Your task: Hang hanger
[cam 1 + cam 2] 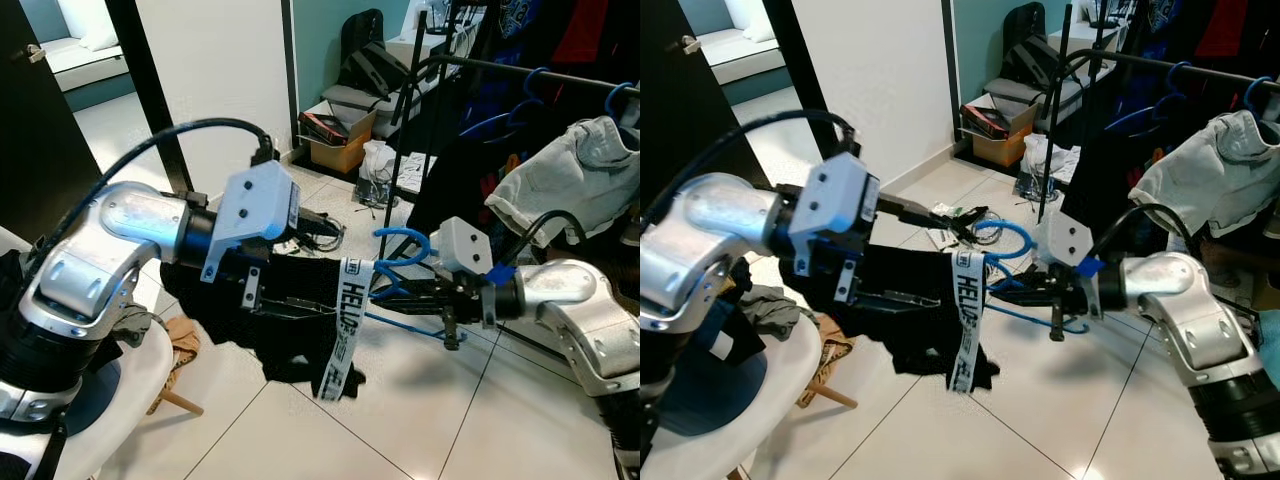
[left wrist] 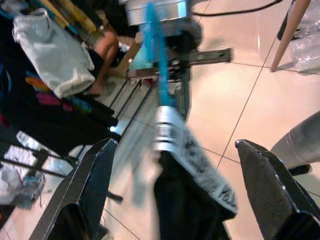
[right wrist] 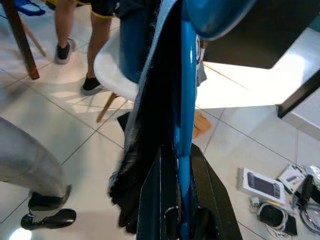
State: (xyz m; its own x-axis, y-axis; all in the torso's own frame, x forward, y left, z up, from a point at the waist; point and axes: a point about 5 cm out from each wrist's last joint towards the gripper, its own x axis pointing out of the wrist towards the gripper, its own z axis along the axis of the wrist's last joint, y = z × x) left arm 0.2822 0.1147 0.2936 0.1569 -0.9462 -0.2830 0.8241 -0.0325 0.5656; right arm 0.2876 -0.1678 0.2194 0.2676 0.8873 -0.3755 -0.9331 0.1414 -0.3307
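A blue plastic hanger (image 1: 403, 247) carries a black garment (image 1: 290, 320) with a white lettered band (image 1: 345, 335), held above the tiled floor. My right gripper (image 1: 398, 291) is shut on the hanger's blue bar (image 3: 186, 100), reaching in from the right. My left gripper (image 1: 322, 228) is at the garment's other side; its fingers (image 2: 95, 190) stand wide apart, open, with the cloth and band (image 2: 192, 155) hanging between them untouched. The clothes rail (image 1: 545, 72) runs at the upper right, above and behind the right arm.
A grey pair of denim shorts hangs on another blue hanger on the rail among dark clothes. A cardboard box (image 1: 340, 148) and cluttered items lie by the wall. A white chair (image 1: 130, 400) stands at my left. A person's legs (image 3: 95, 45) stand nearby.
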